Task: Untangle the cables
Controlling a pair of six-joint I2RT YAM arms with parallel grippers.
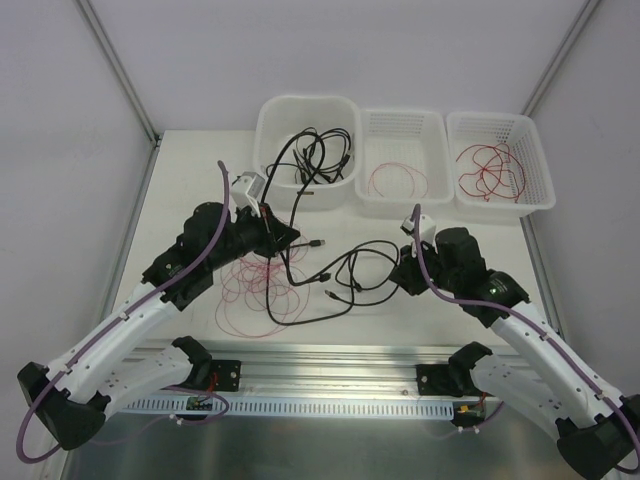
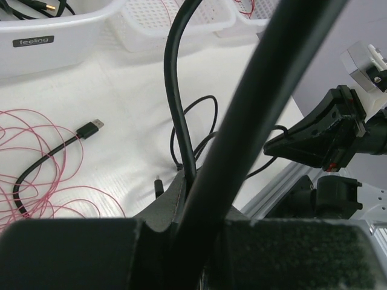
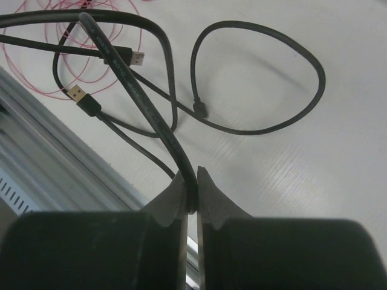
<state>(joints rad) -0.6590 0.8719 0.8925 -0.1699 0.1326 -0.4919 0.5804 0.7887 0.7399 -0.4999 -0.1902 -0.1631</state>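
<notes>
The left end effector is pinching a thick black cable, which is rising away from its fingertips toward the solid white plastic tub. The right end effector is clamping narrowly on a black cable. That cable's tangled loops are lying on the white bench just ahead of it. Thin red wire loops are spreading out beneath the left end effector.

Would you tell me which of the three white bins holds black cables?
The leftmost bin, solid-walled: black cables lie in it; the middle basket and right basket hold only red wires.
</notes>
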